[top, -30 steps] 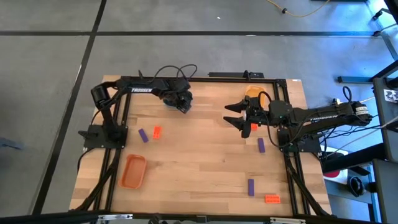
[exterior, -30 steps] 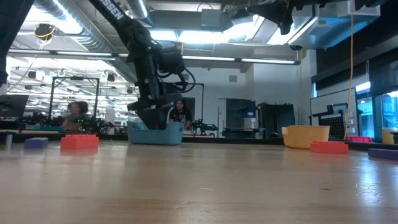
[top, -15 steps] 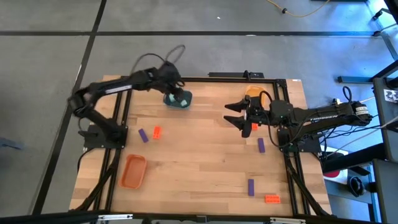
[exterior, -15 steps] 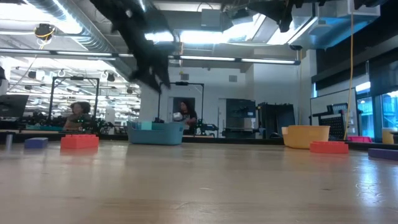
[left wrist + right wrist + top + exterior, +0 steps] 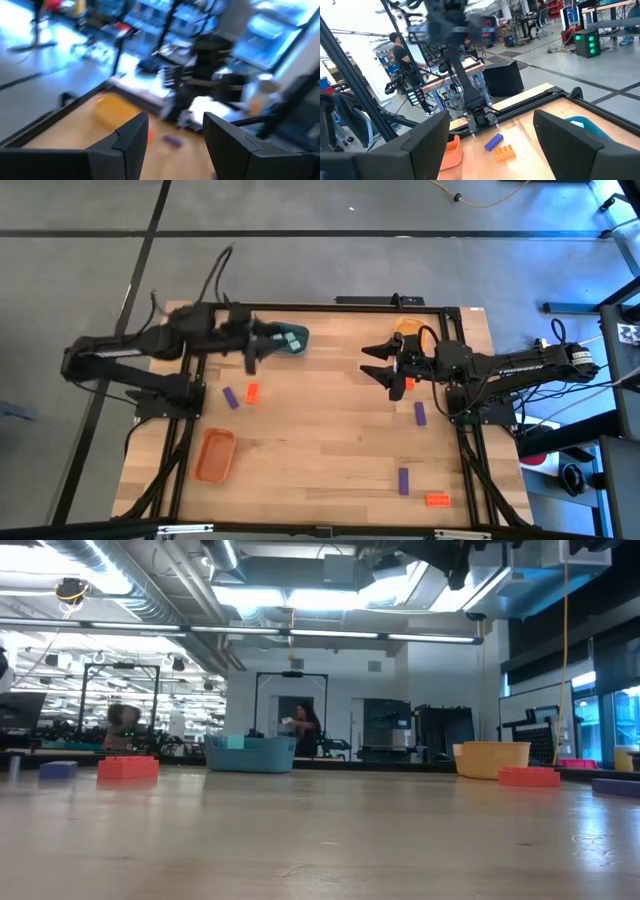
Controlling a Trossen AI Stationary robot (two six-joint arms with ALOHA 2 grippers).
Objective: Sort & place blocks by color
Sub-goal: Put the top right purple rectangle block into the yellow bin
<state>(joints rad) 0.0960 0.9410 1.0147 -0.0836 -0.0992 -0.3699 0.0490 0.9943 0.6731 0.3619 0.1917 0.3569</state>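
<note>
- High view: left gripper (image 5: 252, 352) hangs just beside the blue tray (image 5: 291, 339), fingers spread, empty.
- Right gripper (image 5: 374, 364) is spread over an orange block (image 5: 397, 388).
- Other blocks lie scattered: purple (image 5: 230, 397), orange (image 5: 252, 391).

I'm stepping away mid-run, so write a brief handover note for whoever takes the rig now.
Left gripper: jaws open, empty, beside the blue tray.
Right gripper: jaws open, empty, above an orange block, near the yellow tray.
Done: teal blocks lie in the blue tray.
Left: purple block and orange block near the left arm; purple blocks and orange block on the right side. The orange tray holds none.
</note>
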